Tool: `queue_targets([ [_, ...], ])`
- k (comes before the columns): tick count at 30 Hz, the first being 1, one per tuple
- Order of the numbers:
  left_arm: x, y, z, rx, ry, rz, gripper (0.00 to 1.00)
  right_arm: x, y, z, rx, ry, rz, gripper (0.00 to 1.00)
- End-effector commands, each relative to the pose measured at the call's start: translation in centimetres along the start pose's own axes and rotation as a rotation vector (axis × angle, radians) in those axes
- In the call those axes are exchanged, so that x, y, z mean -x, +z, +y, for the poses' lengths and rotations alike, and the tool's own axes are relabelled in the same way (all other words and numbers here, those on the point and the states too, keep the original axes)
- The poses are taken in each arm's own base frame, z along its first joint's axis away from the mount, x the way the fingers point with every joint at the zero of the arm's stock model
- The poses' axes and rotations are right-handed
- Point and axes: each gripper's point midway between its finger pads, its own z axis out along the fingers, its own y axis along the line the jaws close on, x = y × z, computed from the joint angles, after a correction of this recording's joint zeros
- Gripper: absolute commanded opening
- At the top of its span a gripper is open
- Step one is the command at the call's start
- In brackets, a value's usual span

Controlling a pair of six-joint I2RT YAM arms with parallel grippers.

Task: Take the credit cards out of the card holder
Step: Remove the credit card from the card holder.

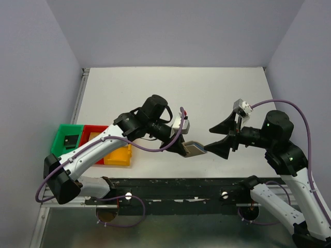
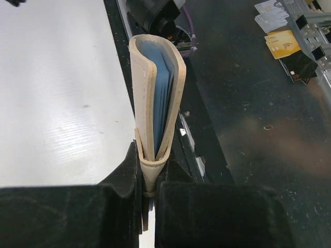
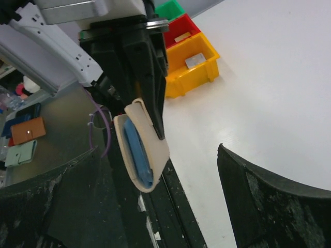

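From my console I count one card holder (image 1: 195,148), two arms, three bins and one small black object (image 1: 69,139). I'll place everything relative to the holder.

It hangs in the air above the near edge of the white table (image 1: 170,93), folded almost shut. The left gripper (image 2: 148,178) is clamped tight on one narrow end of it. The curved fold points away from those fingers, and blue-grey lining shows along the open side. I cannot tell how many credit cards sit between the leaves.

The right gripper (image 1: 209,138) is just right of the holder, with its jaws spread wide and nothing in them. In its wrist view the holder's free end shows in the gap between the fingers, touching neither.

The bins stand in a row well to the holder's left. The yellow bin (image 1: 118,156) is nearest, then the red bin (image 1: 92,133), and the green bin (image 1: 62,147) is farthest, with the black object inside it.

The left arm reaches from beyond the bins, bends at the elbow and ends at the holder. The right arm rises on the opposite side, folds at a high joint and points its wrist back toward the holder.
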Motion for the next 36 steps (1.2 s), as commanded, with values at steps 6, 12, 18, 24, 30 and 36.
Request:
queue_targets([
  [6,2.3,0.4,0.1,-0.082,-0.048,-0.018,0.01,0.2,0.8,2.2,0.139,0.014,0.024,1.00],
  [12,3.4,0.7,0.6,-0.091,-0.067,-0.028,0.02,-1.0,2.3,0.8,0.075,0.036,0.094,0.98],
  [18,3.4,0.7,0.8,-0.083,-0.067,-0.028,0.02,-1.7,3.1,0.3,0.073,0.064,0.110,0.80],
  [24,3.0,0.7,0.9,-0.074,-0.069,-0.022,0.02,-2.0,3.5,0.2,0.090,0.086,0.124,0.46],
  [30,3.2,0.6,1.2,-0.044,-0.044,-0.023,0.16,-2.2,3.8,0.4,0.114,0.110,0.139,0.11],
  [36,3.4,-1.8,4.8,0.267,0.033,-0.052,0.57,-0.8,3.7,-0.2,0.048,0.119,0.092,0.00],
])
